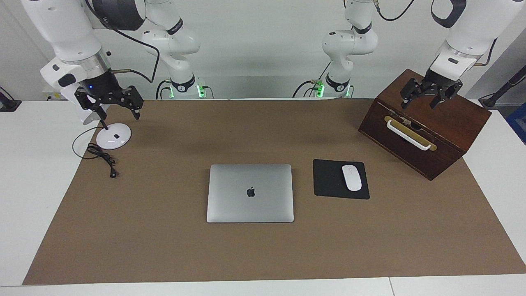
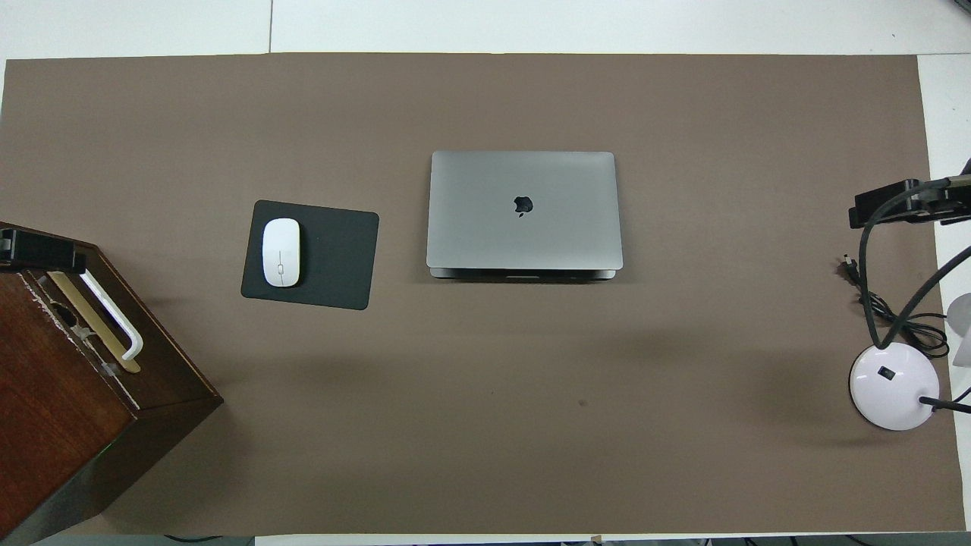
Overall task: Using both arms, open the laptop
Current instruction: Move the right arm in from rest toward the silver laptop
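Silver-grey and flat, the thin metal laptop [image 1: 250, 193] with the dark apple mark lies shut in the middle of the big brown paper mat [image 1: 164, 246], lid down all the way, so the job hasn't started yet. Nothing is touching it. The left arm's small black claw [image 1: 430, 95] hangs up in the air over the dark brown wooden box [image 1: 448, 119] w/ the white handle, at the left arm's end of the table, and its fingers stand apart, holding nothing. The right arm's small black claw [image 1: 117, 102] hangs over the round white lamp base [image 1: 114, 136] & its black cord [image 1: 102, 158], at the right arm's end of the table; its fingers stand apart too, w/ nothing in them. Both claws are well apart from the laptop. Beside the laptop, toward the left arm's end, sits a flat black mouse pad [image 1: 328, 179] w/ a smooth white mouse [image 1: 351, 177] on it; those are not part of the job. In the overhead view a thin dark gap shows along the laptop edge nearer the robots, prob the side to lift from. What's left, I think: pretty much everything. Both arms need to come to the laptop, one to hold the bottom half down, the other to get under the lid edge & tip it up. The lid is thin and smooth, so it could slip, or the whole laptop could slide on the paper.
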